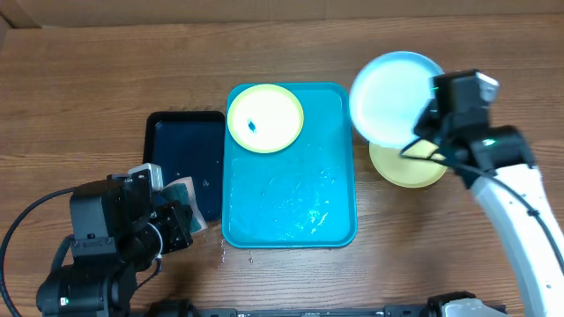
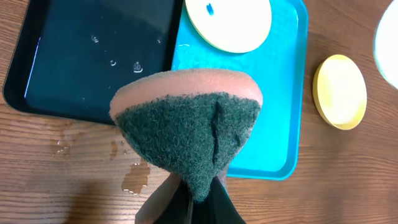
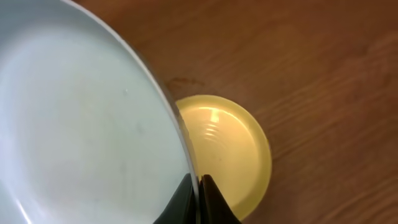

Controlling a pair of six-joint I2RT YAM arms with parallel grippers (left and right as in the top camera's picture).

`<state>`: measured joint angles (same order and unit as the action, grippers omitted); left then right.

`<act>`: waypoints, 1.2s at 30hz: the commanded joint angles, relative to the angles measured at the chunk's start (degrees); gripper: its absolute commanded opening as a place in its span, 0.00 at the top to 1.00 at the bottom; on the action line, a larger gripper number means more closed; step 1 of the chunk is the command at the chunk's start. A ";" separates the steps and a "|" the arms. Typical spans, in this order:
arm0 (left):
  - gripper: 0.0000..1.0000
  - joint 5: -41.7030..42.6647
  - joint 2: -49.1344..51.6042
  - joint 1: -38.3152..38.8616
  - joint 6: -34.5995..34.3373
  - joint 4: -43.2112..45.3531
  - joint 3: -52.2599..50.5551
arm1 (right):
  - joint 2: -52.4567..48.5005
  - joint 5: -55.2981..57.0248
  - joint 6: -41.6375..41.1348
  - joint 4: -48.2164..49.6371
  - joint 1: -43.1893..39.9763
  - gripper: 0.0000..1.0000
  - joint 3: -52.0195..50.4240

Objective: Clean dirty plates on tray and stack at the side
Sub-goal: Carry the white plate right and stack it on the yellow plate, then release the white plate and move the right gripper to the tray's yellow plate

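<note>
In the overhead view, the turquoise tray [image 1: 291, 202] lies in the middle of the desk [image 1: 88, 88] and its floor looks wet. One pale yellow-green plate [image 1: 265, 117] lies flat in the tray at its 11 o'clock corner, with a small blue smudge at its centre. The right tool [image 3: 199, 186] is clenched on the rim of the light blue plate [image 1: 392, 95] and holds it tilted in the air at 2 o'clock of the tray. Partly under it, a second yellow plate [image 1: 407, 167] rests on the desk at 3 o'clock, just beside the tray. A black tray [image 1: 185, 154] with water drops sits at 9 o'clock. The left tool [image 2: 186, 208] grasps a sponge [image 2: 186, 130], green side toward the camera, near the black tray's 6 o'clock edge.
</note>
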<state>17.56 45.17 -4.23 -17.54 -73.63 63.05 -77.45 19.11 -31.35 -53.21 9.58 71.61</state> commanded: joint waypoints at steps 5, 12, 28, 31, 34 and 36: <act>0.96 -0.13 -0.17 -0.26 1.25 1.73 0.85 | -1.86 -8.70 -3.45 -0.85 -13.16 0.96 -4.81; 0.96 -0.13 -0.17 -0.26 1.25 2.12 0.85 | -7.72 -8.74 -4.92 4.09 -14.97 0.96 -11.08; 0.93 -0.13 -0.17 -0.26 1.25 2.16 0.85 | -14.84 -13.38 -4.87 6.27 -14.97 0.13 -14.29; 0.91 -0.13 -0.17 -0.26 1.25 2.25 0.85 | -14.95 -19.32 -4.02 6.21 -14.95 0.08 -14.29; 0.91 -0.13 -0.17 -0.26 1.25 2.45 0.85 | -14.99 -24.85 -2.12 6.69 -14.58 0.07 -14.29; 0.91 -0.13 -0.17 -0.26 1.22 2.56 0.85 | -14.99 -27.82 0.28 7.34 -13.75 0.08 -14.29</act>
<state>17.56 45.17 -4.23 -17.41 -71.50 63.05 -92.18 -0.86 -34.59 -46.85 -5.23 57.67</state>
